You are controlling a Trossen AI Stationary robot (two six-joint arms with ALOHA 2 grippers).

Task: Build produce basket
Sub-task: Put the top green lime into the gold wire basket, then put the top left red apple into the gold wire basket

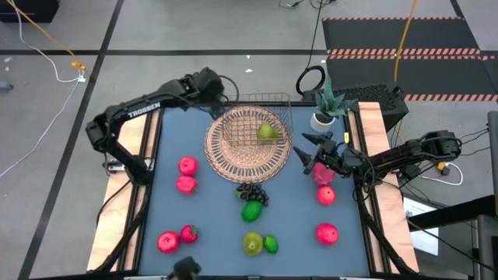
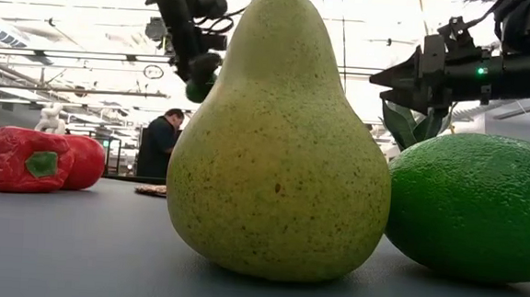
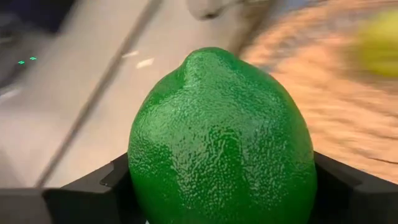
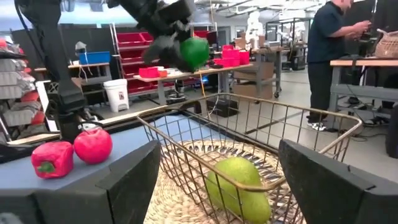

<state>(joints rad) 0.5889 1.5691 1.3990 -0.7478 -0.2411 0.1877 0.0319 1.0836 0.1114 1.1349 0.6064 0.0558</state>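
**Lime held above the basket rim by the left gripper**

A green lime [image 3: 221, 140] is clamped between the two dark fingers of the left gripper [image 1: 220, 103], which is positioned at the far left edge of the round wicker basket [image 1: 226, 159], above its rim. In the right wrist view the same lime [image 4: 194, 52] is seen raised in the air beyond the basket's thin wire frame [image 4: 249, 121].

One yellow-green pear [image 1: 267, 132] is seen lying inside the basket, toward its far right part.

The right gripper [image 1: 311, 152] is held just beside the basket's right edge with its fingers spread wide and nothing between them; a pink dragon fruit [image 1: 324, 173] lies on the table below and beside it. A small white pot with a green plant [image 1: 325, 109] stands near the table's far right corner.

The rest of the produce is spread over the blue table [image 1: 218, 218]. A dark grape bunch [image 1: 251, 194] lies just in front of the basket, touching a green fruit [image 1: 251, 211]. Nearer the front edge a second pear [image 1: 253, 243] and another lime [image 1: 271, 244] lie side by side. Two pink-red fruits [image 1: 187, 174] lie to the left of the basket, a small red fruit [image 1: 188, 232] and a red round fruit [image 1: 167, 242] at the front left, and two red fruits [image 1: 327, 214] on the right.

A person [image 2: 159, 142] is seen in the room beyond the table.
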